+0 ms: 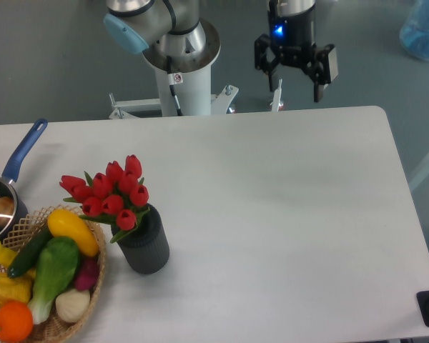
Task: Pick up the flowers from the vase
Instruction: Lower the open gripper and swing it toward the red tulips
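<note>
End effector (pixel 293 73) (fingers spread, nothing held) beyond the table's (pixel 286 200) far edge, well apart from flowers (pixel 109 191).

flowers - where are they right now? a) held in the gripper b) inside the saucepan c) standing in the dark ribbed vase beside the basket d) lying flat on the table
c: the flowers rise out of the mouth of the vase, which stands right next to the wicker basket, while the gripper hangs open and empty far off, beyond the table's back edge.
</note>
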Tool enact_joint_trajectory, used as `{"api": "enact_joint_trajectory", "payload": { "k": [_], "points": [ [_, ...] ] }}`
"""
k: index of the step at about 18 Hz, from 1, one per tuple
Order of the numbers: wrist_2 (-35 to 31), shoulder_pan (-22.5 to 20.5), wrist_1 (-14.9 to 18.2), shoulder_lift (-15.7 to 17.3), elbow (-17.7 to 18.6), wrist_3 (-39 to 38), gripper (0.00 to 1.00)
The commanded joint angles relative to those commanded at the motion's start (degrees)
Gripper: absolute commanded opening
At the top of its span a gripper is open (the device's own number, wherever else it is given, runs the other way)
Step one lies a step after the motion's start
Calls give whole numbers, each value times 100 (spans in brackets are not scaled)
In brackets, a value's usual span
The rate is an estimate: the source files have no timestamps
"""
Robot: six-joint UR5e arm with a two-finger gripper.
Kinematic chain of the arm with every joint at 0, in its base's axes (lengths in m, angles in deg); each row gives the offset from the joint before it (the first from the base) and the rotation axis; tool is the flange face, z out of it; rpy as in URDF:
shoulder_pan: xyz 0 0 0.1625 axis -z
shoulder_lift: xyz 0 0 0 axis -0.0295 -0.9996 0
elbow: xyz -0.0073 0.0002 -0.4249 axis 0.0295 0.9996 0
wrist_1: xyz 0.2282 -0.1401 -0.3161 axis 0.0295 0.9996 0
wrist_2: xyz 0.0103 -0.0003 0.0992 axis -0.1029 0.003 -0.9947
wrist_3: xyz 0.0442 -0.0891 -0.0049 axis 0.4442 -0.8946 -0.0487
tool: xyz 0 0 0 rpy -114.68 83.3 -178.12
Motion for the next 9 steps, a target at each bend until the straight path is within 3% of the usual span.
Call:
{"api": "enact_joint_trajectory", "payload": {
  "k": [5,9],
  "points": [
    [494,52,17,-131,106,25,100],
    [583,693,26,-526,98,34,100]
  ]
}}
